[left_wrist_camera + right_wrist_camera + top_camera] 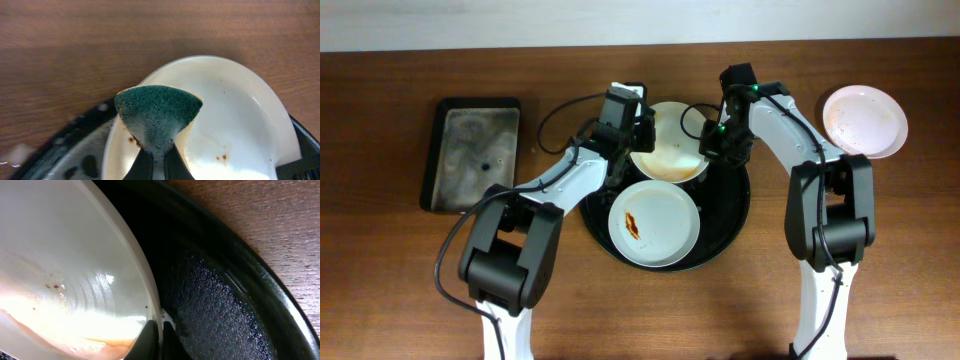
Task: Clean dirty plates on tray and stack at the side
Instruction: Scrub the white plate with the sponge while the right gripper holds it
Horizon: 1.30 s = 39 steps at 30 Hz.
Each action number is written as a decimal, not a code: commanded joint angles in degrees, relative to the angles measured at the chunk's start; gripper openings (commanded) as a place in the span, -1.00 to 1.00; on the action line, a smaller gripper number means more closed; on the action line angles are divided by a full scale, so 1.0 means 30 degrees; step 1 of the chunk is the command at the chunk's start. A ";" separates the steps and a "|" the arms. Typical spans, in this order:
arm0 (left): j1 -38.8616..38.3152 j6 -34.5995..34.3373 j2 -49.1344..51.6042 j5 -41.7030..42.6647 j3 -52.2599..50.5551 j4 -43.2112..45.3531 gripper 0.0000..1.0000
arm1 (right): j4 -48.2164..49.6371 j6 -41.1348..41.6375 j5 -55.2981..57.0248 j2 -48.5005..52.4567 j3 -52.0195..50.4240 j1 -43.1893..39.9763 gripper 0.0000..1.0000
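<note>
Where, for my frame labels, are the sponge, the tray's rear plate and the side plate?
sponge (160,112): left wrist view, green scouring face.
rear plate (668,155): overhead view, brown-smeared middle.
side plate (865,120): overhead view, its centre.

No writing, label, brand, number or sign can be read in any view, whether on a plate (655,223), the tray (728,215), the sponge (157,111), the sponge tray (475,150) or the desk (390,290).

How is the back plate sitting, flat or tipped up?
Tipped up. The right gripper pinches the back plate by its rim, holding that edge above the black tray.
</note>
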 commanded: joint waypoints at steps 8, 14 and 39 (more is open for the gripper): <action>0.0138 -0.0605 0.1982 -0.3140 -0.0051 0.1530 -0.99 | -0.0393 -0.0386 0.0656 0.0678 -0.0211 -0.0036 -0.92; 0.0124 -0.0539 0.1974 -0.4364 -0.0051 0.3942 -0.99 | -0.0648 -0.0452 0.0656 0.0678 -0.0211 -0.0036 -0.92; 0.0138 -0.2878 -0.1064 0.2907 -0.0051 0.1399 -0.99 | -0.2987 -0.1049 0.0510 0.0568 -0.0153 -0.0036 -0.92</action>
